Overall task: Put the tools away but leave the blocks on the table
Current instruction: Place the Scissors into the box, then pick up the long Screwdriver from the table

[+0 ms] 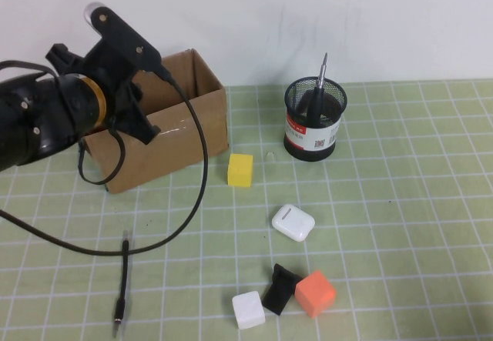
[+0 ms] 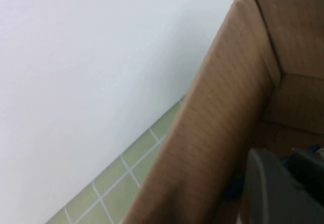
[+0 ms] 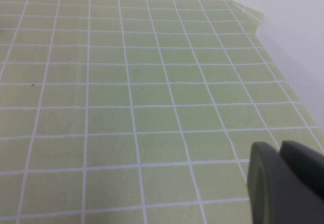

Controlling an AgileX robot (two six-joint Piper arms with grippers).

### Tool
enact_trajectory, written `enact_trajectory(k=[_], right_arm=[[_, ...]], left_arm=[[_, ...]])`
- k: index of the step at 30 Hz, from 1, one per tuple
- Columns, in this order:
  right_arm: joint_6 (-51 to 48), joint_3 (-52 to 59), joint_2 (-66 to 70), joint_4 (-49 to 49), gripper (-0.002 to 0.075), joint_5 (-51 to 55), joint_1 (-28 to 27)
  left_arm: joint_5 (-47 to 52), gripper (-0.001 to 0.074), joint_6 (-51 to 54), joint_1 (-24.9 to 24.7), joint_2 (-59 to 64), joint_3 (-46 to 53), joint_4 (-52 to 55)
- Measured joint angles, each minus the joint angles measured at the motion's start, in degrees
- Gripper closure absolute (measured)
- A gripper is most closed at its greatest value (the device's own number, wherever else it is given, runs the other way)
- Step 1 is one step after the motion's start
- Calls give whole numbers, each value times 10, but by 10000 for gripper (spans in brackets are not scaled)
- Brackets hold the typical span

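The left pincer (image 2: 283,183) hung above the cardboard box (image 1: 166,129); whether it was open or closed I could not tell. On the bench (image 1: 400,225) lay the pen-like rod (image 1: 122,283), then the yellow (image 1: 240,170), white (image 1: 248,309), black (image 1: 281,288) and orange (image 1: 316,293) blocks; a screwdriver (image 1: 320,87) stood in the mesh cup (image 1: 314,119). The right pincer (image 3: 283,183) hovered closed, empty.

Even, bright, diffuse light; soft short shadows under the blocks (image 1: 283,291). Faint glare on the white case (image 1: 293,222). The left wrist view is blurred close up.

box (image 1: 166,137): matt brown cardboard | pen cup (image 1: 315,118): black metal mesh | case (image 1: 293,222): glossy white plastic
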Motion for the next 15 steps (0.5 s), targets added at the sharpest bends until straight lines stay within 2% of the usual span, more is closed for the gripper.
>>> enact_trajectory(k=[4, 8, 11, 15], right_arm=[[0, 0, 0, 0, 736, 0, 0], [0, 0, 0, 0, 736, 0, 0], [0, 0, 0, 0, 736, 0, 0], [0, 0, 0, 0, 736, 0, 0]], left_arm=[[6, 684, -37, 0, -17, -3, 0], [10, 724, -84, 0, -67, -4, -15], [31, 733, -96, 0, -106, -4, -75], [114, 735, -92, 0, -143, -4, -176]])
